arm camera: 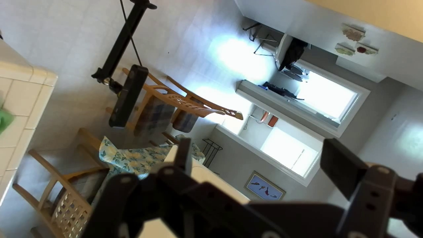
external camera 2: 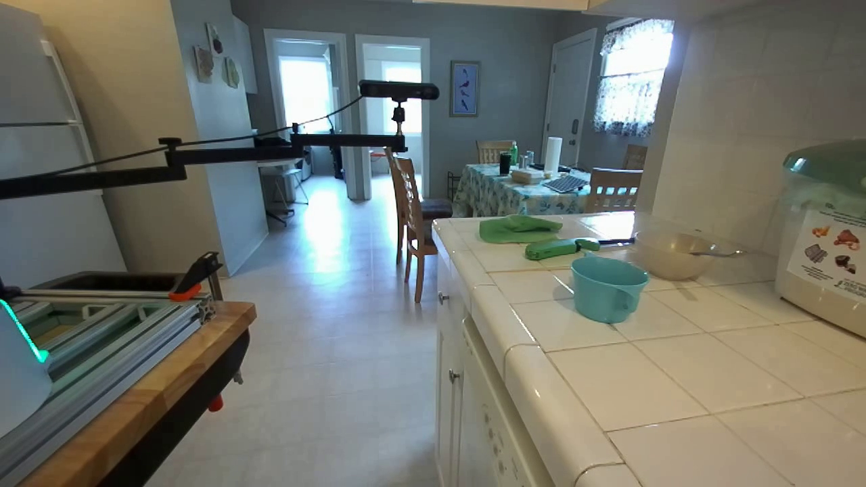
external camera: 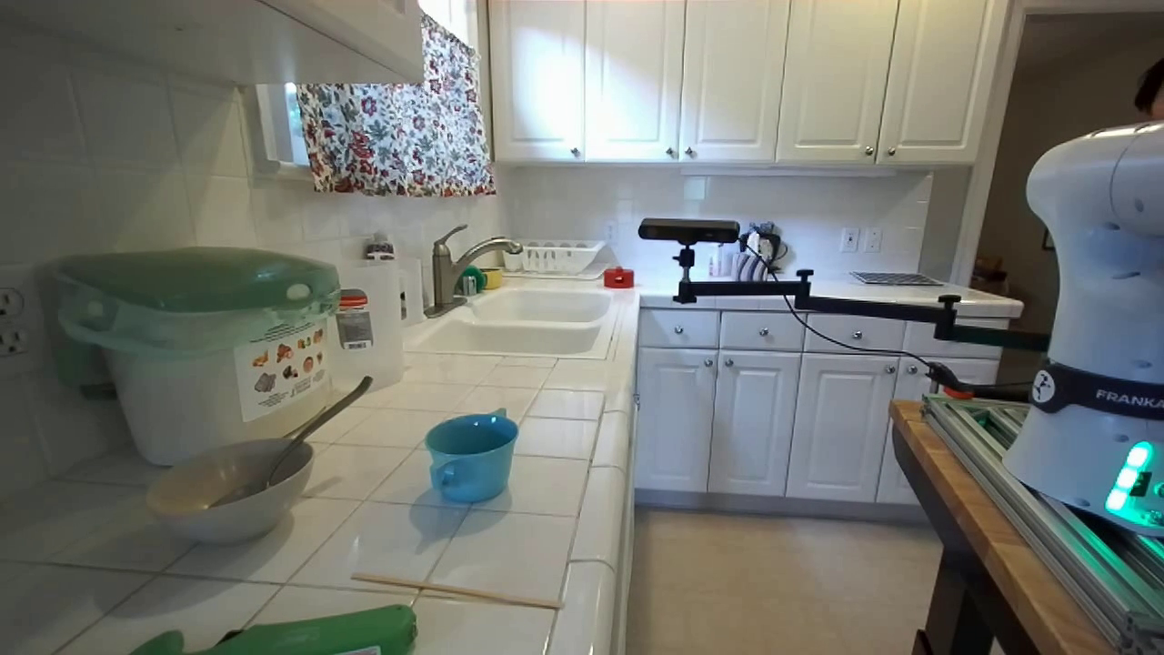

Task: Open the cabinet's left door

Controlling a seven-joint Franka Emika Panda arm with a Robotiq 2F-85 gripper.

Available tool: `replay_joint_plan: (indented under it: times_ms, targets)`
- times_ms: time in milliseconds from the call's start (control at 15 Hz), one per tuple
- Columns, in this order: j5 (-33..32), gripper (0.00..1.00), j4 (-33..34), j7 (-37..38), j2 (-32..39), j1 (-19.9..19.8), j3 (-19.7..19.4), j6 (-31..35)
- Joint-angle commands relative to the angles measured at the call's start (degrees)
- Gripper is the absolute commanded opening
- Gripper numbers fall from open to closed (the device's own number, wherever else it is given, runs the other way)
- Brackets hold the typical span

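Note:
The white cabinet (external camera: 227, 36) shows only as its underside and a sliver of front at the upper left of an exterior view; its underside also shows at the top (external camera 2: 656, 7). A cream strip juts sideways from it there and looks like the lower edge of the left door (external camera 2: 500, 4), standing out from the cabinet. In the wrist view, a cream panel, seemingly the same left door (arm camera: 218, 181), shows its free edge behind the gripper. No knob can be made out. My gripper (arm camera: 262, 155) is open with nothing between its fingertips; it is outside both exterior views.
A tiled counter (external camera: 536, 537) below holds a blue cup (external camera: 473, 455), a bowl with a spoon (external camera: 232, 491), a lidded bin (external camera: 200, 355) and a green-handled tool (external camera 2: 558, 249). A camera on a black boom (external camera 2: 284, 152) reaches across the aisle.

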Motion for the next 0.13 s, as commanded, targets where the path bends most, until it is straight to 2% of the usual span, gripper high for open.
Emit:
replay_joint_plan:
  times_ms: [0,67]
  targets:
    - [1.5,1.00,0.5,-0.8,0.5,-4.5,2.6,-1.8]
    - [1.5,1.00,0.5,-0.8,0.5,-4.5,2.6,-1.8]
